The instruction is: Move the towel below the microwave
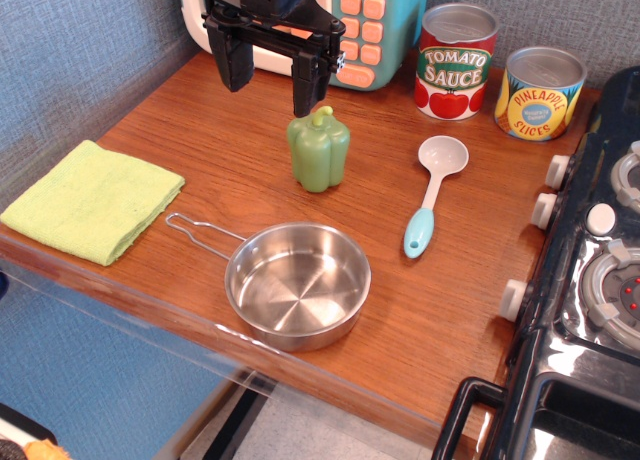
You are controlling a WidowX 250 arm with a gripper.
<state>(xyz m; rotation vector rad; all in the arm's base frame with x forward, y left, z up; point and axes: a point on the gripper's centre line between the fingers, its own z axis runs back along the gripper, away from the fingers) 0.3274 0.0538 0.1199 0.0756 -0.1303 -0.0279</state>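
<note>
I am looking at my gripper [268, 80] hanging near the back edge of the worktop [250, 170], in front of the microwave [375, 25]; its two fingers are spread wide and holding nothing. The towel [92, 201] is lying flat at the front left corner, well away from the gripper (nothing is touching it). A green pepper [319, 149] is standing just beside the right finger, and a steel pan [298, 284] is sitting near the front edge.
</note>
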